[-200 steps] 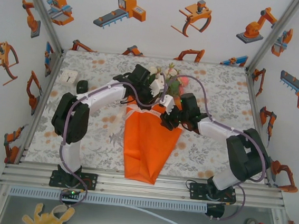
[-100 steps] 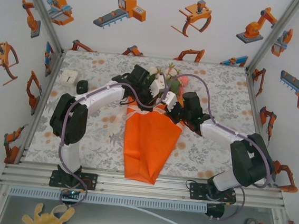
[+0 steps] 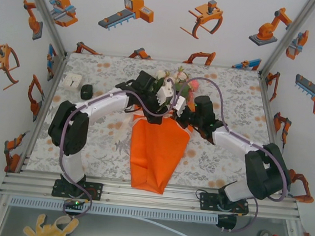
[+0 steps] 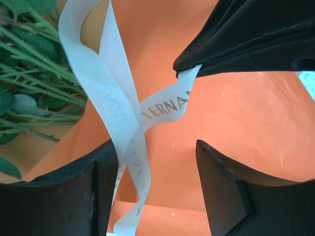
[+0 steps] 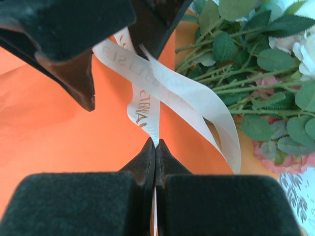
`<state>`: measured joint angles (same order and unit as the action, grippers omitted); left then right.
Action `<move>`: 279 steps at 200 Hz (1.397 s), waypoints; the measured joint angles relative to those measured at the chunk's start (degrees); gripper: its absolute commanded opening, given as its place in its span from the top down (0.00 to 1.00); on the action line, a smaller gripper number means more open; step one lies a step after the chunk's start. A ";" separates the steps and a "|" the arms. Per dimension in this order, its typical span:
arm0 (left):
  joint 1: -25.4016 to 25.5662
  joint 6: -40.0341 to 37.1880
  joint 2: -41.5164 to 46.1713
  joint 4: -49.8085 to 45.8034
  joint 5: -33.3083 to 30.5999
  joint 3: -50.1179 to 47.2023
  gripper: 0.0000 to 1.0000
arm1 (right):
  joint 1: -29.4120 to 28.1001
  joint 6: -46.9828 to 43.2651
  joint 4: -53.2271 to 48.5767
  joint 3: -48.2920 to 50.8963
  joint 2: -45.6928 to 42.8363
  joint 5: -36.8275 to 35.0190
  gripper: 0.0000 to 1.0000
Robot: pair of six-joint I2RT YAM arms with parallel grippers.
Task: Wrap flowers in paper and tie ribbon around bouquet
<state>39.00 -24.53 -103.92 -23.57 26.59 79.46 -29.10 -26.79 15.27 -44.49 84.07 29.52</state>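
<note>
While the flowers (image 3: pixel 175 79) sat wrapped in the paper (image 3: pixel 157 151), the ribbon (image 4: pixel 101 69) was not yet tied.
Top view: bouquet (image 3: pixel 161 135) lay mid-table. Left wrist: left gripper (image 4: pixel 157 182) stood released, ribbon hanging loose between its jaws. Right wrist: right gripper (image 5: pixel 155 147) clamped the crossed ribbon; knot outstanding.

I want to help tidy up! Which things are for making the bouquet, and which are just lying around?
For the job: flowers, orange paper, ribbon.
Just lying about: white block, small black thing.
</note>
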 measured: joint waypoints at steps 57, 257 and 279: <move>1.18 -4.96 10.97 11.23 -2.95 -11.74 0.10 | 0.44 0.63 2.19 1.99 -1.42 1.09 1.00; 3.28 -10.32 -2.12 22.67 -13.70 -8.68 0.55 | 1.66 9.44 10.75 4.26 -0.22 3.54 1.00; 2.95 -9.66 -2.14 22.56 -13.73 -8.41 0.75 | 1.66 9.73 11.28 4.26 -0.22 3.72 1.00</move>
<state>41.95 -34.20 -106.06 -1.02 12.86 71.05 -27.44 -17.06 26.55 -40.23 83.85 33.23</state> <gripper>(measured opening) 0.353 0.003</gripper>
